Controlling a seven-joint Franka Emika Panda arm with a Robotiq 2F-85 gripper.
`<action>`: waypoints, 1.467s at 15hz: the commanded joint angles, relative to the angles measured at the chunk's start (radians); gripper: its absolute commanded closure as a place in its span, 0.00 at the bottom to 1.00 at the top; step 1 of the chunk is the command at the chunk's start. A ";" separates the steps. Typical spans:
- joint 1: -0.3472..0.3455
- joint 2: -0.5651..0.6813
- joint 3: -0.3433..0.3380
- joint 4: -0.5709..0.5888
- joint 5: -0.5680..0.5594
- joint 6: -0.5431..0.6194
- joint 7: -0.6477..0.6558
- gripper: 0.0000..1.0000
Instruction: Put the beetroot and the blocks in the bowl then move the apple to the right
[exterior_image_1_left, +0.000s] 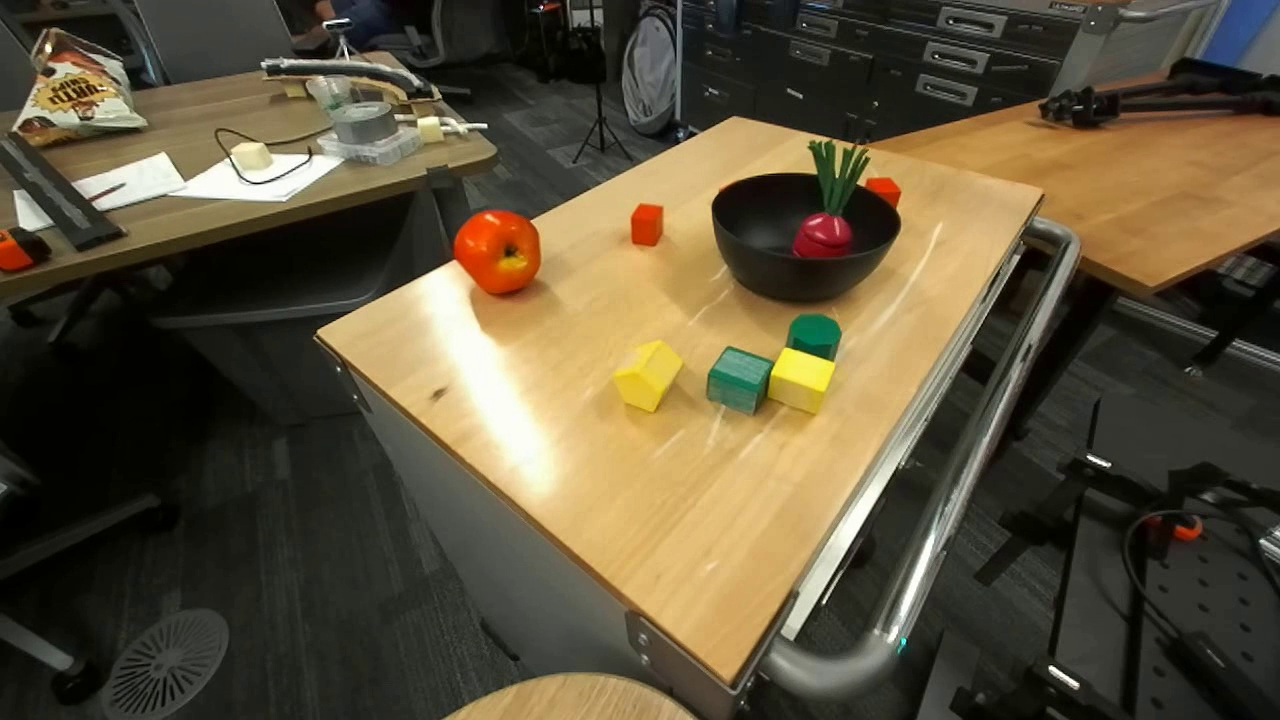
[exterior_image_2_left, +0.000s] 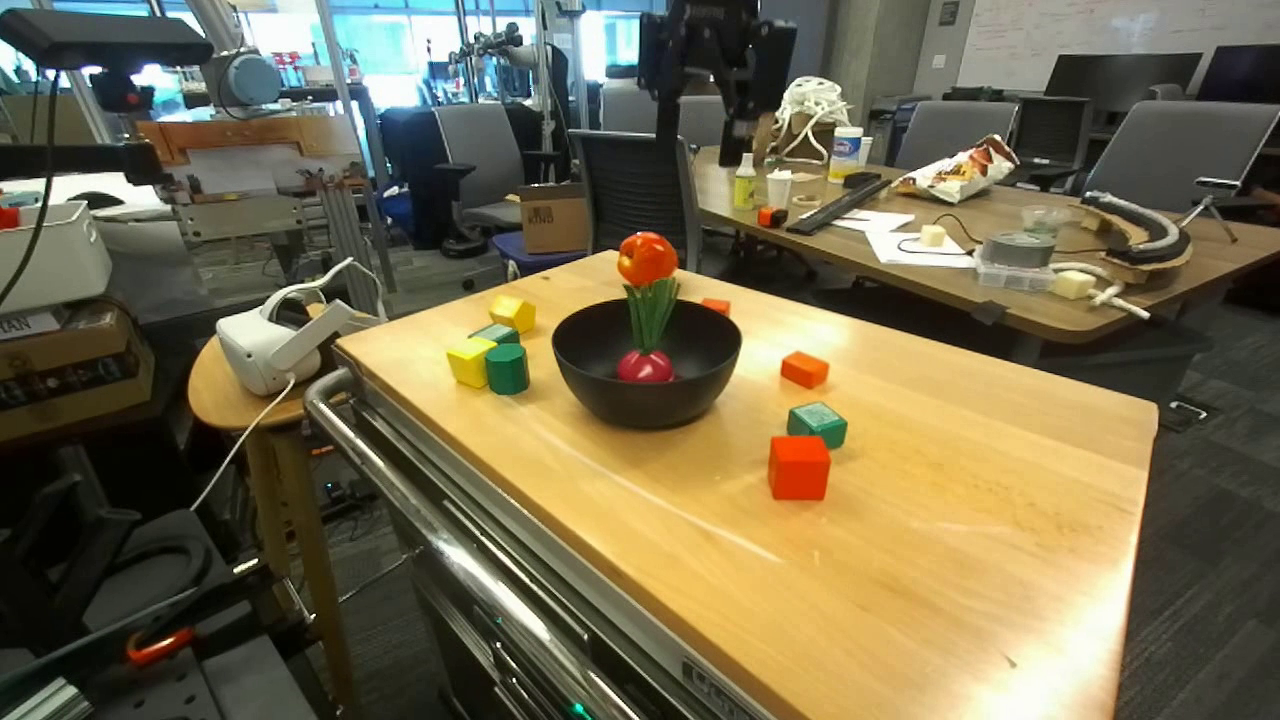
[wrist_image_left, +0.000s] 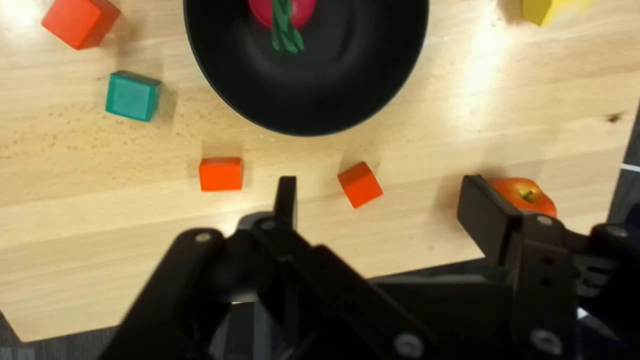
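The empty claw (wrist_image_left: 378, 200) hangs jaws apart, beetroot (wrist_image_left: 283, 22) in the bowl (wrist_image_left: 320, 95) ahead; the blocks (wrist_image_left: 131, 97) seem next, calling for descent to a red block (wrist_image_left: 360, 185) below.

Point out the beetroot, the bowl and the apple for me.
Beetroot (exterior_image_1_left: 824, 229): in an exterior view, on its dark-red root.
Bowl (wrist_image_left: 322, 80): in the wrist view, on its bare black inside.
Apple (exterior_image_1_left: 495, 250): in an exterior view, on its red-orange skin, near the middle.
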 joint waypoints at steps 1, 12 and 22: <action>-0.002 -0.015 -0.002 0.006 0.010 -0.004 -0.006 0.11; 0.043 0.194 0.089 0.168 0.002 -0.039 -0.288 0.00; 0.045 0.326 0.096 0.216 -0.032 -0.024 -0.286 0.00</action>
